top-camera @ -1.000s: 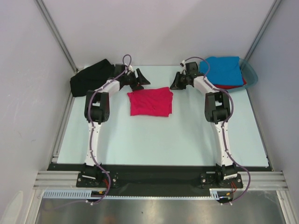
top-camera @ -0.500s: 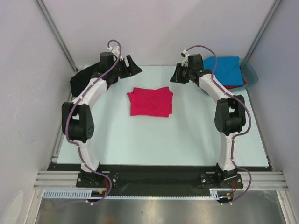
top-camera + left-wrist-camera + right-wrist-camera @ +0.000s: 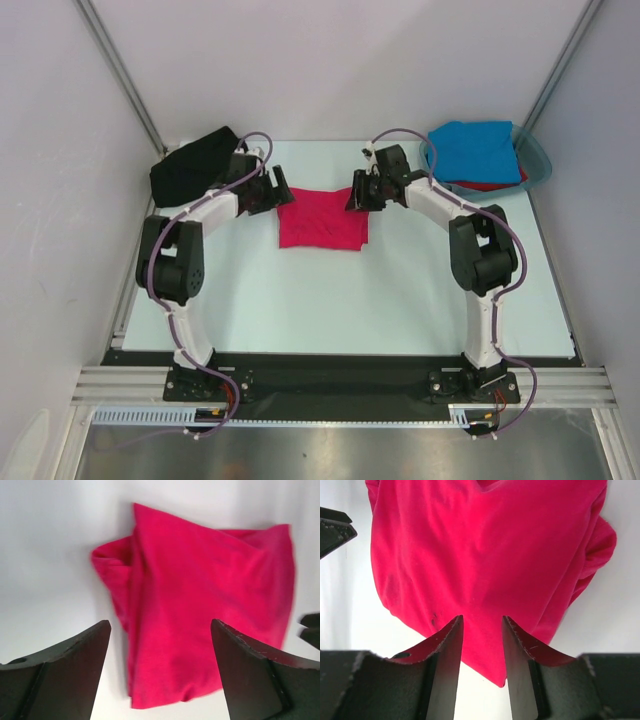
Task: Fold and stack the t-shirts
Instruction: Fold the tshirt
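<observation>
A crimson-pink t-shirt point(image 3: 322, 220) lies folded flat in the middle of the table. My left gripper point(image 3: 280, 192) hangs at its far left corner, and in the left wrist view this gripper point(image 3: 160, 627) stands wide open over the shirt point(image 3: 200, 605) with nothing held. My right gripper point(image 3: 356, 196) is at the far right corner. Seen from its own wrist, the right gripper point(image 3: 482, 619) has its jaws partly apart above the shirt's point(image 3: 485, 545) edge, gripping nothing. A black t-shirt point(image 3: 195, 165) lies at the back left. A blue t-shirt point(image 3: 475, 148) lies on a red one point(image 3: 495, 185).
The translucent teal tub point(image 3: 538, 160) at the back right holds the blue and red shirts. Grey walls with metal rails close in the table on the left, right and back. The arm bases stand at the near edge.
Both arms have come from the back of the table to the pink shirt's far corners. The right jaws have spread wider; the left stayed wide open.
</observation>
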You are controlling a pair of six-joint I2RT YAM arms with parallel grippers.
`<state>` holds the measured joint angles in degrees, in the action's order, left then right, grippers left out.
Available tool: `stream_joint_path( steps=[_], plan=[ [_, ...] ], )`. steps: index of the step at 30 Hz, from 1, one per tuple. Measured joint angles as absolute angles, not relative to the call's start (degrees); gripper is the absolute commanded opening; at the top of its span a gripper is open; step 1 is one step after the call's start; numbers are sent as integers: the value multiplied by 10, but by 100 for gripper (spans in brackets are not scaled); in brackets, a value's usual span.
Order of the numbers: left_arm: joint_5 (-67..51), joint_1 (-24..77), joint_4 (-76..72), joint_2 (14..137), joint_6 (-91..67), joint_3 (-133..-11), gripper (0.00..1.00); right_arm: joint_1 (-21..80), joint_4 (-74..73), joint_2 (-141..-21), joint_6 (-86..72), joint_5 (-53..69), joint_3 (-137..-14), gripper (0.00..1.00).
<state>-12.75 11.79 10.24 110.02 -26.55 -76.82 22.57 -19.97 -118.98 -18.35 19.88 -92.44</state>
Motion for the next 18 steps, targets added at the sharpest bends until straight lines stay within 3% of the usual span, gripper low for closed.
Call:
stream_joint_path(
  steps=[7, 18],
  plan=[
    [-46, 118, 122, 1124, -249, -797, 89, 223, -198, -1191, -183, 196, -924, 43],
    [-38, 124, 128, 1190, -239, -863, 88, 220, -198, -1204, -183, 195, -923, 43]
  ],
)
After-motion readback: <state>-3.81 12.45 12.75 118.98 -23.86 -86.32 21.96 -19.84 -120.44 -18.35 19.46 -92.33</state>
